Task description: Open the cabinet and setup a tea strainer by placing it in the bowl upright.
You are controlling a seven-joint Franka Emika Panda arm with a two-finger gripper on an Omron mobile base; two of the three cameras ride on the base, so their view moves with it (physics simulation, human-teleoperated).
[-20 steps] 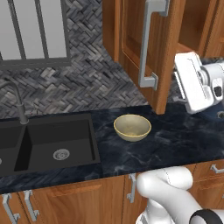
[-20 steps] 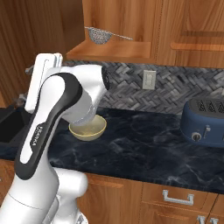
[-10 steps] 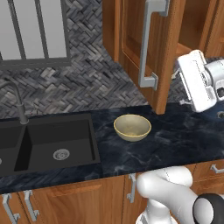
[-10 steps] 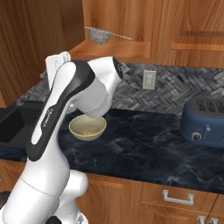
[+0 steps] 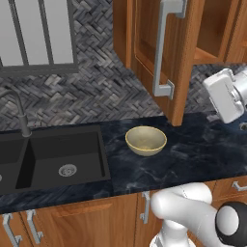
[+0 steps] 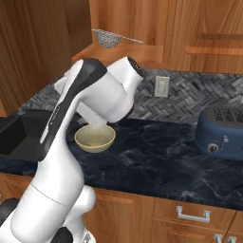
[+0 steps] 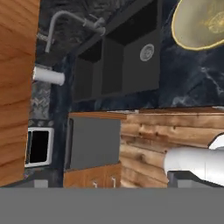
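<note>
One cabinet (image 5: 164, 53) door stands swung open, silver bar handle (image 5: 163, 48) facing out. Tea strainer (image 6: 108, 38) sits on the cabinet's bottom shelf (mesh dome, thin handle pointing right). Bowl (image 5: 146, 140) rests empty on the dark counter (image 5: 193, 154), just right of the black sink (image 5: 53, 159). Blue toaster (image 6: 223, 133) far right. Gripper jaws spread wide, holding nothing.
</note>
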